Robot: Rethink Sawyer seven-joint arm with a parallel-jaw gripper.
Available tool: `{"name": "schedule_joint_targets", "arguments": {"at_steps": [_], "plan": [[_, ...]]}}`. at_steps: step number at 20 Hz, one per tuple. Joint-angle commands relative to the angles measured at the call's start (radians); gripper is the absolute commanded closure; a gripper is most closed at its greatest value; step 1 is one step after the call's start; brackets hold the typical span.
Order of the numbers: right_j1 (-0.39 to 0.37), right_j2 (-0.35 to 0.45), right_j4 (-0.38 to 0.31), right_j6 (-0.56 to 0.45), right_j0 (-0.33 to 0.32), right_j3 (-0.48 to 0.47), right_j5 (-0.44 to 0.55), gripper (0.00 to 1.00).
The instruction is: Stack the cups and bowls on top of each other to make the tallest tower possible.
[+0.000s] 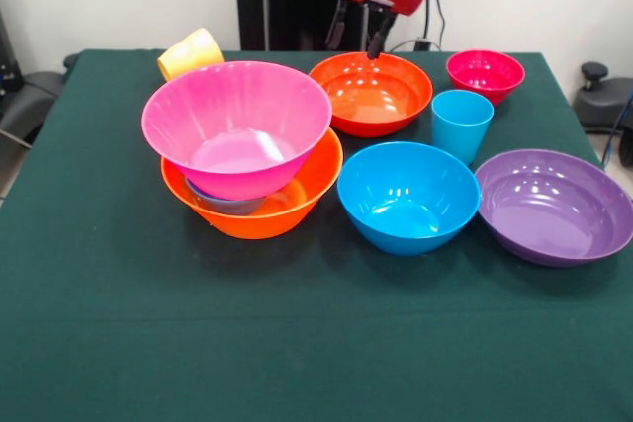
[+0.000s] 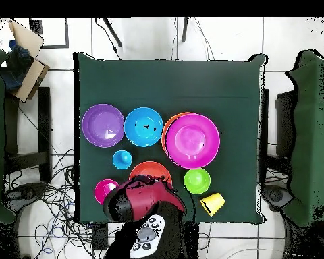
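Two big bowls already nest as the tower (image 1: 252, 160), pink over orange. Just behind it, the gripper (image 1: 368, 35) hangs above the red-orange bowl (image 1: 371, 94), fingers fully open; it should probably pinch one rim squarely, then lift straight.

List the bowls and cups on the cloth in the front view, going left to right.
Yellow cup → pink bowl nested in the large orange bowl → red-orange bowl → blue bowl → blue cup → magenta bowl → purple bowl.
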Motion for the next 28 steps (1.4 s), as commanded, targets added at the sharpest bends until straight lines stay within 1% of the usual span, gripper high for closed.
{"name": "schedule_joint_targets", "arguments": {"at_steps": [1, 2, 4, 5, 6, 7, 11, 13, 15, 16, 18, 19, 21, 24, 28], "plan": [[-0.035, 0.205, 0.024, 0.079, -0.132, 0.035, -0.069, 0.0], [-0.047, 0.223, 0.017, 0.07, -0.152, 0.047, -0.071, 0.0], [-0.076, 0.271, -0.001, 0.042, -0.212, 0.079, -0.072, 0.0], [-0.094, 0.302, -0.011, 0.026, -0.252, 0.098, -0.071, 0.0], [-0.102, 0.317, -0.019, 0.02, -0.272, 0.108, -0.071, 0.0], [-0.114, 0.34, -0.029, 0.008, -0.306, 0.122, -0.073, 0.0], [-0.134, 0.392, -0.066, -0.009, -0.391, 0.163, -0.091, 0.0], [-0.137, 0.41, -0.085, -0.012, -0.424, 0.178, -0.105, 0.0], [-0.14, 0.416, -0.103, -0.01, -0.443, 0.193, -0.117, 0.0], [-0.144, 0.414, -0.108, -0.006, -0.443, 0.198, -0.117, 0.0], [-0.157, 0.383, -0.114, 0.019, -0.42, 0.205, -0.117, 0.0], [-0.162, 0.35, -0.113, 0.043, -0.392, 0.207, -0.123, 0.0], [-0.164, 0.318, -0.107, 0.065, -0.361, 0.206, -0.118, 0.0], [-0.16, 0.306, -0.09, 0.089, -0.341, 0.21, -0.126, 0.0], [-0.165, 0.322, -0.03, 0.13, -0.321, 0.216, -0.118, 0.0]]}}
